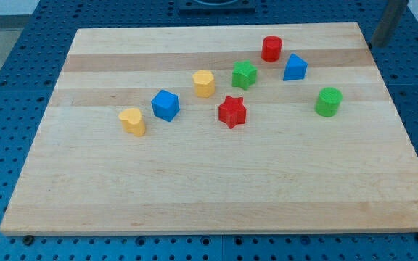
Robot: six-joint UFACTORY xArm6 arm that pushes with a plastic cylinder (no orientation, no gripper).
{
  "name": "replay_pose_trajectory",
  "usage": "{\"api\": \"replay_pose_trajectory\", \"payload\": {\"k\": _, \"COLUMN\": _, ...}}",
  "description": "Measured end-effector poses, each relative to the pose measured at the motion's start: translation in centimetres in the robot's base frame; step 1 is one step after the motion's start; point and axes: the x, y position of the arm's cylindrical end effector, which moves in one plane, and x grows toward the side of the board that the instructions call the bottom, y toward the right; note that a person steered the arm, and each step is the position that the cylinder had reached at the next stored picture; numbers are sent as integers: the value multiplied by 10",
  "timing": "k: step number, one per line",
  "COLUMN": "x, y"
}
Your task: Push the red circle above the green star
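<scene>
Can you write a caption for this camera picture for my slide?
Red circle sits up-right of green star; my tip is at the view's top right.

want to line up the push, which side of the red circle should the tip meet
Meet the red circle on its right wall, pushing toward the view's left: it already sits higher than the green star but slightly right. Its round wall may slip, so aim centred. My tip is visible at the view's top right.

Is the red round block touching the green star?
No, the red circle sits apart from the green star, up and to the view's right of it.

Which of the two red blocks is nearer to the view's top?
The red circle, a round cylinder beside the green star. The red star lies lower, mid-board.
</scene>
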Motion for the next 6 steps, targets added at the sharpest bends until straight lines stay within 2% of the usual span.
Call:
{"api": "replay_pose_trajectory", "payload": {"k": 1, "x": 14, "y": -11}}
{"api": "replay_pose_trajectory", "payload": {"k": 3, "x": 72, "y": -95}}
{"api": "replay_pose_trajectory", "payload": {"k": 4, "x": 77, "y": -135}}
{"api": "replay_pose_trajectory", "payload": {"k": 6, "x": -2, "y": -173}}
